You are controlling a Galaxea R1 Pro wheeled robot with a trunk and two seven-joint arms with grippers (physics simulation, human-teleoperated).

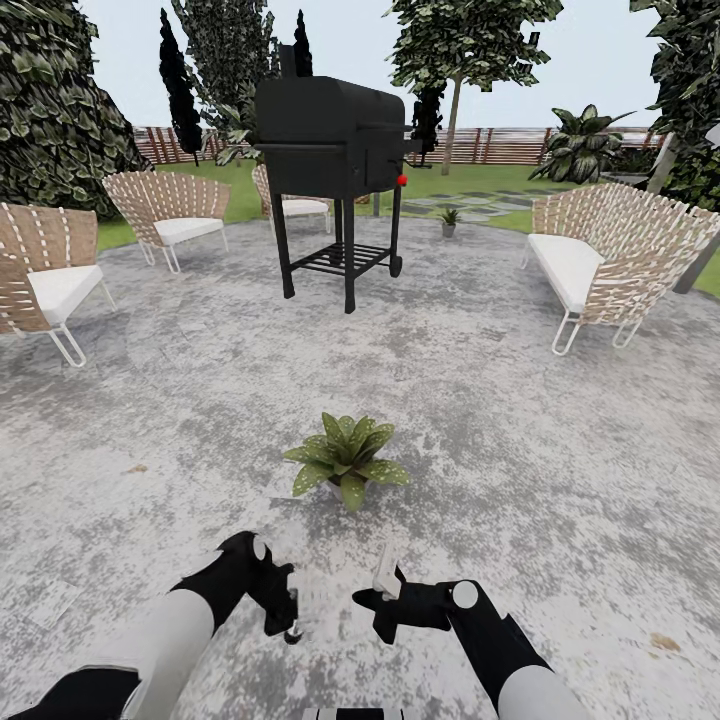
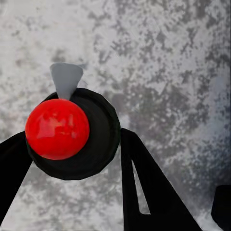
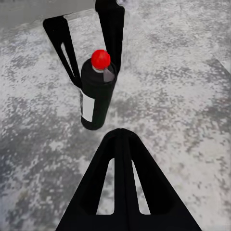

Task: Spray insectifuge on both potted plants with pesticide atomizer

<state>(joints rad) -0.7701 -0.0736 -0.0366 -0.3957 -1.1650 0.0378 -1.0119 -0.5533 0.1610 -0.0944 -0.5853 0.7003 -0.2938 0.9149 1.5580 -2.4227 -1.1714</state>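
The left gripper [image 2: 72, 149] grips the atomizer [image 3: 97, 91] low over the bare patio [image 1: 560, 480], just before the near plant [image 1: 345, 458], beside the right gripper [image 3: 121, 137], pinched shut on nothing.

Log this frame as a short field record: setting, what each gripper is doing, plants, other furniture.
setting: grey stone patio, lawn and fence behind
left gripper: shut on the pesticide atomizer, red top up
right gripper: shut, empty, facing the bottle
near potted plant: on the patio ahead of the arms, pale specks on its leaves
far potted plant: beyond the grill
grill: black, mid-patio
wicker seats: around the edge
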